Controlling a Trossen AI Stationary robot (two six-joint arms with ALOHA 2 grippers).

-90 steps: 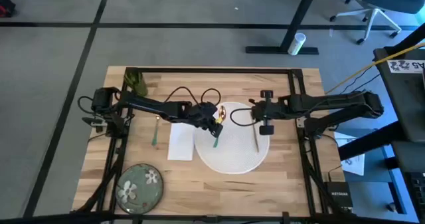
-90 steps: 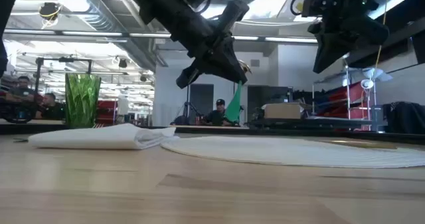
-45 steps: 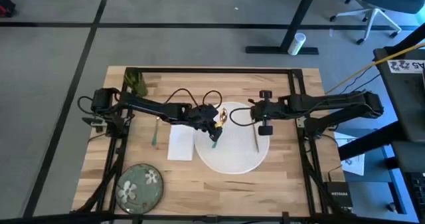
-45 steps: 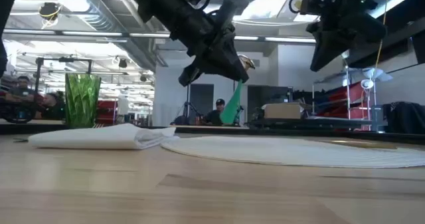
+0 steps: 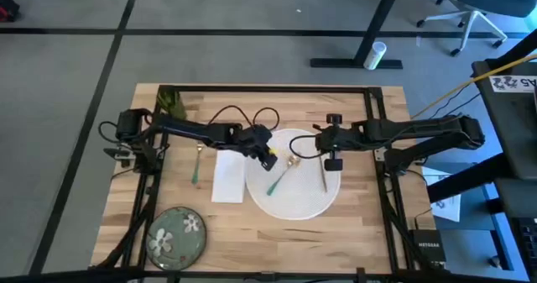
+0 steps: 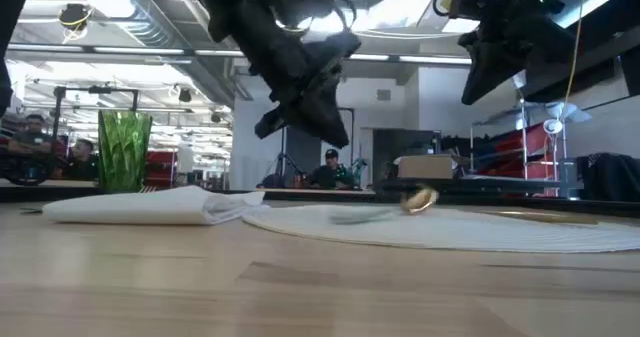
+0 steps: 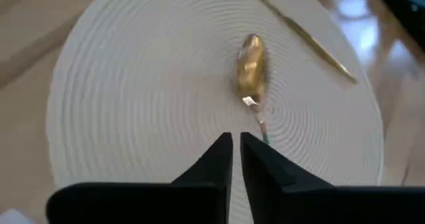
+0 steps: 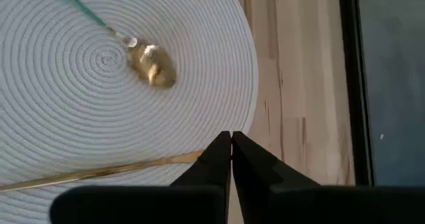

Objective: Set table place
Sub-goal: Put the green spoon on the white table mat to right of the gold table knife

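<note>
High view shows the spoon (image 5: pixel 280 175), gold bowl and green handle, lying loose and slanted on the middle of the round white placemat (image 5: pixel 306 201), with the left gripper (image 5: pixel 267 154) hanging just above the mat's left edge and the right gripper (image 5: pixel 333 145) above its far right part. Both wrist views show each arm's own fingers drawn almost together with nothing between them. My worry is the spoon's spot: it occupies the centre where the green floral plate (image 5: pixel 176 235), well apart at the table's (image 5: pixel 369 233) near left corner, would presumably go, so a plate set down now would land on it and rock. Another pick-up there looks awkward, since the thin handle lies flat in the weave and narrow fingers could skate over it or drag the mat. A long gold utensil (image 5: pixel 324 176) lies on the mat's right side, near the spoon's bowl, and a sweep could knock it. The white napkin (image 5: pixel 228 178) touches or nearly touches the mat's left edge, with the green fork (image 5: pixel 195 167) farther left and the green cup (image 5: pixel 172 103) at the far left corner. The left arm stretches across above the napkin and fork, crowding any reach toward them.
</note>
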